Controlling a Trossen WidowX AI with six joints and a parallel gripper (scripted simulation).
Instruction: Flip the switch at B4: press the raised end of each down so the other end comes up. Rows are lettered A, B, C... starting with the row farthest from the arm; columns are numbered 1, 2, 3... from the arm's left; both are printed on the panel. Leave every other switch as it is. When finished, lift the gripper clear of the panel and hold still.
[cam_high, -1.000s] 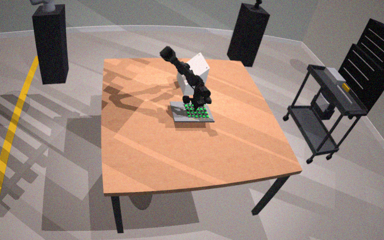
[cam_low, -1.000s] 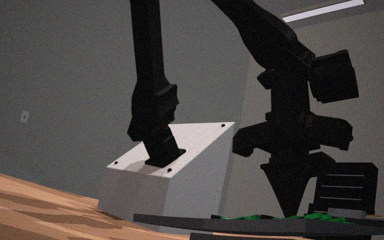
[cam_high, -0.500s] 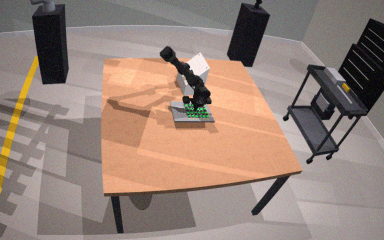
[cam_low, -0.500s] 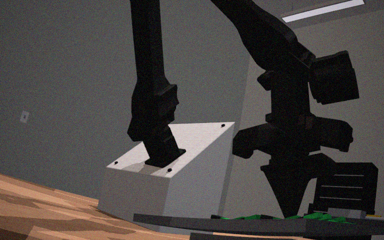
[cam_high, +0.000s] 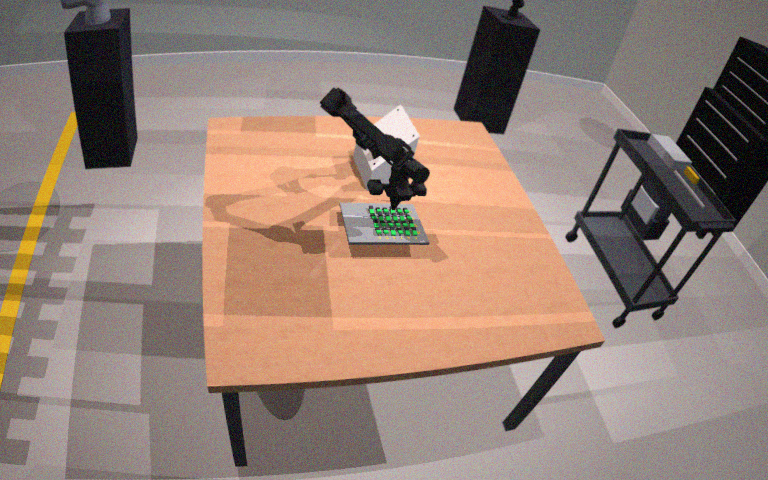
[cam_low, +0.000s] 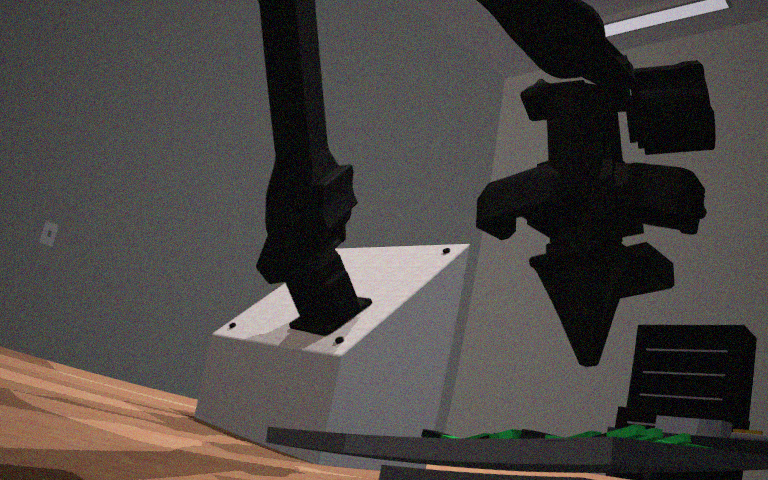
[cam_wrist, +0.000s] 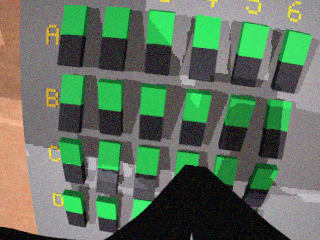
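Observation:
The grey switch panel (cam_high: 353, 224) (cam_low: 351, 444) (cam_wrist: 36, 0) lies on the wooden table (cam_high: 396, 316), in front of the arm's base. It carries rows of green and dark rocker switches under yellow labels. The switch at B4 (cam_wrist: 195, 116) shows its green half on the far side and its dark half on the near side; I cannot tell which end is raised. My gripper (cam_high: 394, 204) (cam_low: 589, 359) (cam_wrist: 194, 176) is shut and empty. It hangs point down, clearly above the switches, with a visible gap in the low side view. In the wrist view its tip covers the C4 and D4 area, just below B4.
The white angled arm mount (cam_high: 396, 133) (cam_low: 339, 367) stands just behind the panel. A dark cart (cam_high: 651, 226) and a black cabinet (cam_high: 736, 113) stand right of the table. Two black pillars (cam_high: 101, 84) (cam_high: 495, 67) stand behind it.

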